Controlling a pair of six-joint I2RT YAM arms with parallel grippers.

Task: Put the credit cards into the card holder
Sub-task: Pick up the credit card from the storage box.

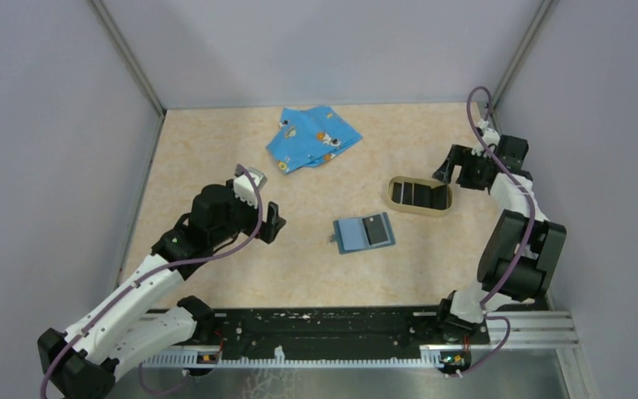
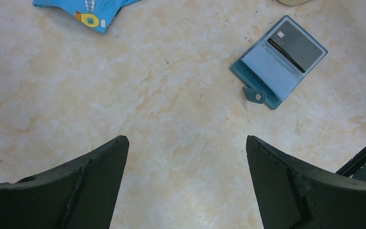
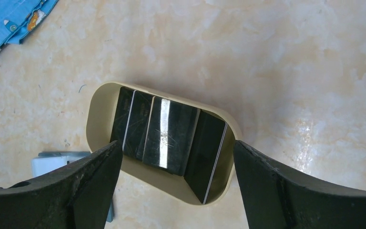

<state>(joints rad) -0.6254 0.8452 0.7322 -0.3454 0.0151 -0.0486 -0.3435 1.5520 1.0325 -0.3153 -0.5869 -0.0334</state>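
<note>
The teal card holder (image 1: 365, 233) lies open on the table, with one black credit card (image 1: 376, 229) on its right half. It also shows in the left wrist view (image 2: 271, 71), with the card (image 2: 296, 42) on it. Four more black credit cards (image 1: 419, 195) lean overlapping inside the tan oval tray (image 1: 392, 199). In the right wrist view the cards (image 3: 164, 133) lie just ahead of the jaws. My left gripper (image 1: 273, 221) (image 2: 186, 143) is open and empty, to the left of the holder. My right gripper (image 1: 446, 173) (image 3: 176, 149) is open and empty above the tray's right end.
A bright blue cartoon-print cloth (image 1: 311, 137) lies crumpled at the back centre and shows in both wrist views (image 2: 83, 9) (image 3: 9, 19). Grey walls enclose the table on three sides. The black rail (image 1: 332, 328) with the arm bases runs along the near edge.
</note>
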